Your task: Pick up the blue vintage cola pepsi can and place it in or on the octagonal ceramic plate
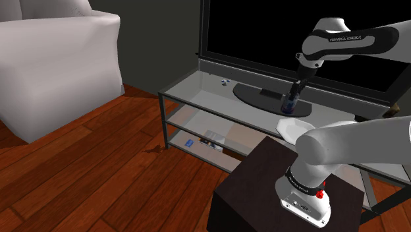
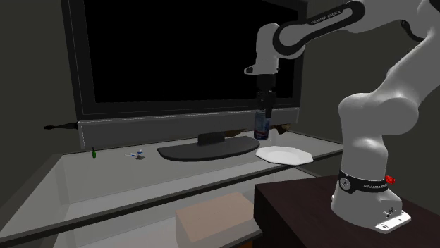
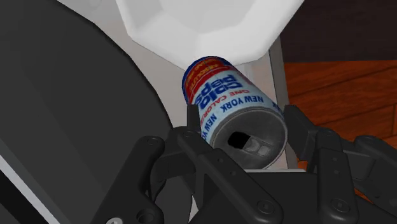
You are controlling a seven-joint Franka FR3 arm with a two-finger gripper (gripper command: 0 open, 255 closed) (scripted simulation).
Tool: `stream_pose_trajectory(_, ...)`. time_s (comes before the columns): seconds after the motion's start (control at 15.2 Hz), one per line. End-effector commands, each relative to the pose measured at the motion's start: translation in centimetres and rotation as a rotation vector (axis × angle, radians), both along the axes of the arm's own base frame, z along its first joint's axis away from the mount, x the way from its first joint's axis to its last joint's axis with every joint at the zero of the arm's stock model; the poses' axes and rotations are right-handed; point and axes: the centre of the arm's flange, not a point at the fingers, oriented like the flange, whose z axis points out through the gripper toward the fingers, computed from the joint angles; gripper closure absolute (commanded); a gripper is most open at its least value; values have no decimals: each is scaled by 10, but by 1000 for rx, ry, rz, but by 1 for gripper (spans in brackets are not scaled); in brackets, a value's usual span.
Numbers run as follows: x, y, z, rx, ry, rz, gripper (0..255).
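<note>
the gripper [image 3: 242, 121] clasped the upright can [image 3: 226, 102] (long axis along its fingers); the white plate [image 3: 203, 25] lay just beside it.

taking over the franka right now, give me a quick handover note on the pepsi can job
Gripper: shut on the blue, white and red cola can, clasping it near its top end. The can hangs upright under the hand, in front of the TV screen.
Plate: the white octagonal plate lies bare on the glass top of the TV stand, beside the TV's foot, near the can but apart from it.
Done: reach and grasp. I cannot tell whether the can is off the surface yet.
Left: lift, carry the can over the plate, set it down, open the fingers.
</note>
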Motion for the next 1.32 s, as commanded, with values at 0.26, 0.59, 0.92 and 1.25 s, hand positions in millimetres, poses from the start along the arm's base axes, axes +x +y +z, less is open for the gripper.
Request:
stream_pose_trajectory(0.26,-77,-4,4,-1,0,1,255)
stream_pose_trajectory(0.59,-113,-6,-10,-1,0,1,255)
stream_pose_trajectory(0.92,-113,-6,-36,-1,0,1,255)
stream_pose_trajectory(1.25,-113,-6,-62,-1,0,1,255)
